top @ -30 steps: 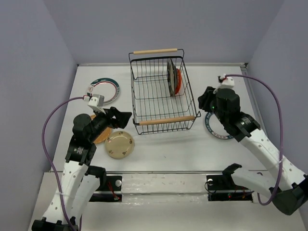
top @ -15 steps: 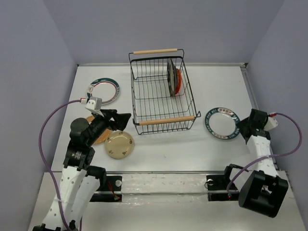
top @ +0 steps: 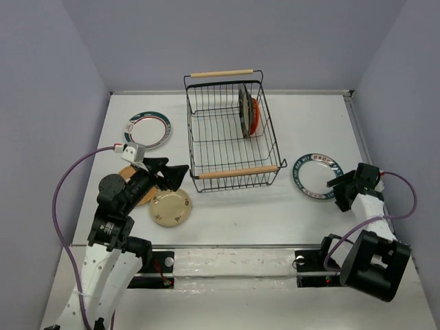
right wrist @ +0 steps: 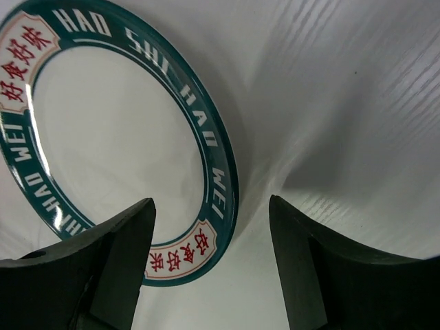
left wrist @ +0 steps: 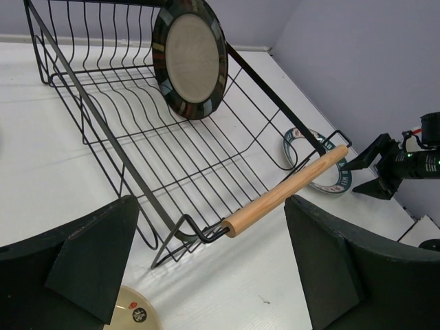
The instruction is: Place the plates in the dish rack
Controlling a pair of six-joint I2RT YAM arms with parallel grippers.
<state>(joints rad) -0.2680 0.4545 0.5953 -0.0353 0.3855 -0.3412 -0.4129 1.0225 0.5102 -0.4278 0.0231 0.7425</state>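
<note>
The black wire dish rack (top: pixel 194 137) stands mid-table. Two plates stand upright at its right side: a black-rimmed one (top: pixel 243 110) and an orange one (top: pixel 256 117). A teal-rimmed white plate (top: pixel 313 177) lies flat to the rack's right. My right gripper (top: pixel 337 192) sits low at that plate's near-right edge, open, with the rim (right wrist: pixel 206 179) between its fingers and untouched. Left of the rack lie a cream plate (top: pixel 171 207), a tan-brown plate (top: pixel 142 195) partly under my left arm, and another teal-rimmed plate (top: pixel 148 130). My left gripper (top: pixel 175 177) hovers open and empty, facing the rack's near handle (left wrist: pixel 289 190).
The left wrist view shows the black-rimmed plate (left wrist: pixel 190 58) inside the rack (left wrist: pixel 103 130), the cream plate's edge (left wrist: pixel 130 317) below and the right gripper (left wrist: pixel 385 168) beyond the handle. Purple walls close the table on three sides. The rack's far handle (top: pixel 221 72) is near the back wall.
My right arm swung from above the teal-rimmed plate down to its near-right edge, and its jaws opened wider. The left arm stayed almost still.
</note>
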